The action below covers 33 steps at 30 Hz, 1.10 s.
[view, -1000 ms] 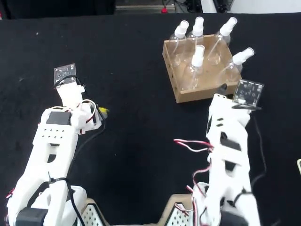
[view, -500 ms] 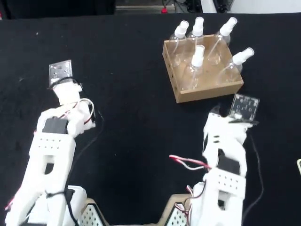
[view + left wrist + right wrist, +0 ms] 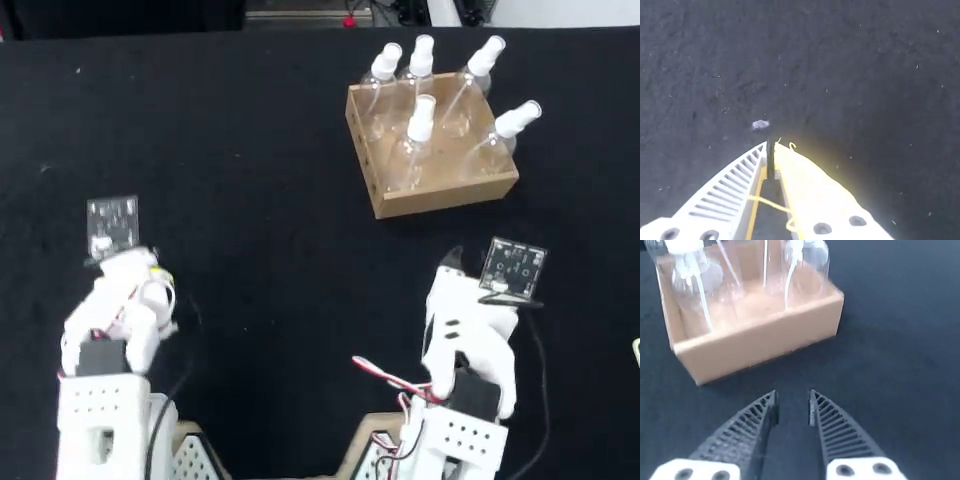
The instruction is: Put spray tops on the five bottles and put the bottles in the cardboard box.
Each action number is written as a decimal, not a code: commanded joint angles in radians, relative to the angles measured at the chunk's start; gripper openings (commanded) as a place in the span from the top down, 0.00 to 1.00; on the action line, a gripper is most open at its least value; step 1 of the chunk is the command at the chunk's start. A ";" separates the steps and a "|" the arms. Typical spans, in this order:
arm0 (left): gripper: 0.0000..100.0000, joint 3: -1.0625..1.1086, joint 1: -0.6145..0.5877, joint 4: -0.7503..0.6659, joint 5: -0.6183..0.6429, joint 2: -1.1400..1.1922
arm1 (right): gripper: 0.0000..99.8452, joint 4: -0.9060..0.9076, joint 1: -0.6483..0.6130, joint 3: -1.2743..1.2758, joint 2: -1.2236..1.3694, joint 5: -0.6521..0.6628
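Right gripper (image 3: 792, 400) sat narrowly parted, empty, just near of the cardboard box (image 3: 440, 195) at far right; your left gripper (image 3: 771, 149) was pinched closed. Five capped bottles (image 3: 412, 140) stood inside: light, slick plastic, I'd judge, best gripped at the neck.

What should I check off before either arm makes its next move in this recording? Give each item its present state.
1. All five bottles inside the cardboard box: ok, five stand in it.
2. Spray tops on every bottle: ok, a white top shows on each.
3. Tops seated tight: cannot tell.
4. Left gripper empty: ok, shut on nothing, over bare table.
5. Right gripper empty: ok, jaws slightly apart with nothing between them, apart from the box's near wall.
6. No bottle or top loose on the table: ok in the high view.
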 commanded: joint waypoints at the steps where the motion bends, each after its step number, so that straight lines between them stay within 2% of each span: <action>1: 0.97 0.199 0.002 -0.011 -0.008 -0.358 | 0.91 0.282 0.015 -0.008 -0.105 -0.002; 3: 0.97 0.271 0.002 -0.011 -0.008 -0.493 | 0.91 0.423 0.015 -0.008 -0.105 -0.002; 4: 0.97 0.269 0.002 -0.009 -0.008 -0.482 | 0.92 0.477 0.015 -0.008 -0.104 -0.002; 9: 0.97 0.275 0.002 0.003 -0.008 -0.365 | 0.92 0.473 0.015 -0.008 -0.099 -0.003; 17: 0.97 0.268 0.007 0.382 -0.005 -0.371 | 0.92 0.473 0.015 -0.008 -0.101 -0.003; 33: 0.97 0.269 0.005 0.382 -0.003 -0.436 | 0.92 0.474 0.015 -0.008 -0.101 -0.003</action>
